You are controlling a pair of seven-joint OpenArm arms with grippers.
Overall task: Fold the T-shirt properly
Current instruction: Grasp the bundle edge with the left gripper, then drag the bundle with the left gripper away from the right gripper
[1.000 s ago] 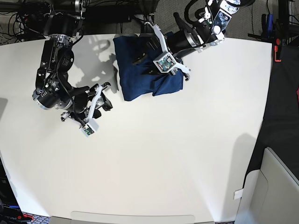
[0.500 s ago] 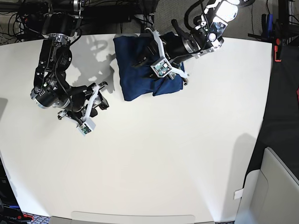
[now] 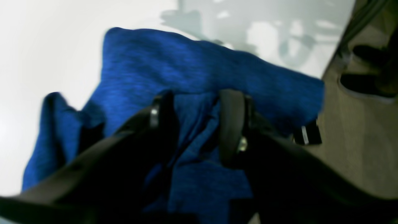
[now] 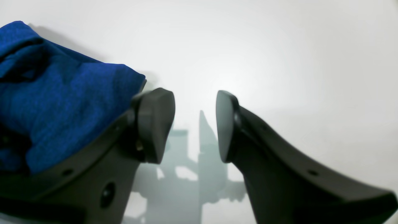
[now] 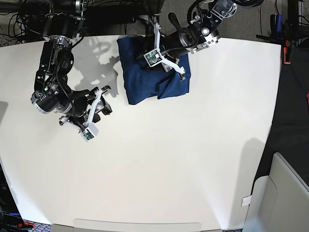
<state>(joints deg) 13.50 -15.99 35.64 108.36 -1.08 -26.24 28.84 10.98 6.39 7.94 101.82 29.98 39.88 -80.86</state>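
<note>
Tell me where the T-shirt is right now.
In the base view, the T-shirt lies bunched at the table's far edge, under the left gripper, right of the right gripper.

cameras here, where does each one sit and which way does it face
Base: overhead, looking straight down on the white table, the folded T-shirt near the far edge, and both arms.
Left wrist: on the left arm, looking along the left gripper, whose fingers sit over the T-shirt; floor beyond the table edge.
Right wrist: on the right arm, looking past the open right gripper at bare table, with the T-shirt on its left.
Shared: all three show the T-shirt and the table.
</note>
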